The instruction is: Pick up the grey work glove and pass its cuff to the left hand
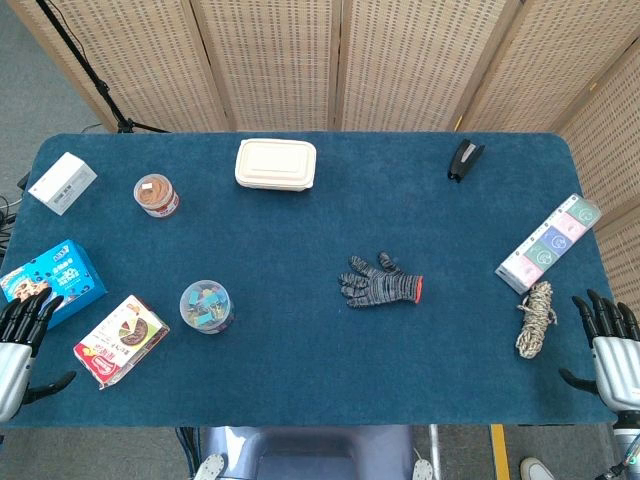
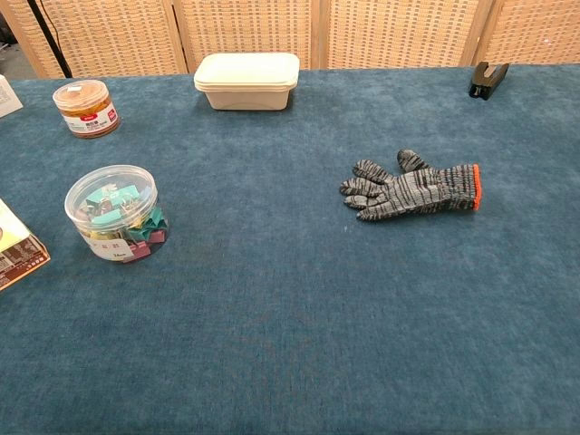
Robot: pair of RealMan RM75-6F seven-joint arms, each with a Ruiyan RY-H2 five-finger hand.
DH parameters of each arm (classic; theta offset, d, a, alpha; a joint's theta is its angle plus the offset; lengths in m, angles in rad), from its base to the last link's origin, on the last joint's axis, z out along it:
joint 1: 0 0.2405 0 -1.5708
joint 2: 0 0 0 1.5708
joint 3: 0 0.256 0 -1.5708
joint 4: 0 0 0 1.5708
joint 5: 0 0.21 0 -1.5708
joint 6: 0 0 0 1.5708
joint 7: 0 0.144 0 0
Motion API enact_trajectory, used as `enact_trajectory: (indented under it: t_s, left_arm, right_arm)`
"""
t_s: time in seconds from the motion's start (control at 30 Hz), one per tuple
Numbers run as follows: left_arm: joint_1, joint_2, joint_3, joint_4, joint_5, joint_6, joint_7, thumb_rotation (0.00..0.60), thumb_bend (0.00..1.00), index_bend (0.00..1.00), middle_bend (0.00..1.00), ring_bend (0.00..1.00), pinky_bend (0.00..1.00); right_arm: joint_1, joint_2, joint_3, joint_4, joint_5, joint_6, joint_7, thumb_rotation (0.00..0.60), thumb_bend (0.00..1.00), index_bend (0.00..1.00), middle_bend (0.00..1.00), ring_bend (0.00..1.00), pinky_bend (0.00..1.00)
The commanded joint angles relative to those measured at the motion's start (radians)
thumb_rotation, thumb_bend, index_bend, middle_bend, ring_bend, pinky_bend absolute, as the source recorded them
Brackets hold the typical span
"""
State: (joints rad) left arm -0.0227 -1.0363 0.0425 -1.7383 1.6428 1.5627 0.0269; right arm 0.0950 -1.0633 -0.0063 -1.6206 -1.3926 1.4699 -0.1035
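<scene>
Grey work glove (image 1: 380, 286), knitted, orange-edged cuff, lies flat on felt table (image 1: 300, 350).

Print on the boxes, jar label (image 2: 88, 116) and tub is too small to read.

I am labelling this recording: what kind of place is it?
Probably an indoor robot test setup: a table covered in blue cloth, woven folding screens behind it, and assorted small items such as a grey work glove.
</scene>
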Motion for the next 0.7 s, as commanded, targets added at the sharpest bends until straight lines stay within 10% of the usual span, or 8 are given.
enact_trajectory:
  t_s: [0.03,0.3,0.7]
  left_arm:
    - [-0.002,0.003,0.002,-0.001,0.001,-0.006,-0.004,0.6,0.0,0.0,0.0,0.0,0.0]
    - [-0.008,0.015,-0.004,-0.006,-0.009,-0.015,-0.029,0.6,0.0,0.0,0.0,0.0,0.0]
    - [-0.023,0.033,-0.011,-0.01,-0.035,-0.048,-0.07,0.6,0.0,0.0,0.0,0.0,0.0]
  right_arm:
    - [-0.001,0.001,0.002,-0.004,-0.008,-0.003,0.003,0.6,0.0,0.0,0.0,0.0,0.0]
    - [0.058,0.014,0.017,-0.059,-0.08,-0.064,-0.024,0.6,0.0,0.0,0.0,0.0,0.0]
    - [0.394,-0.092,0.191,-0.181,0.068,-0.443,-0.153,0.6,0.0,0.02,0.0,0.0,0.0]
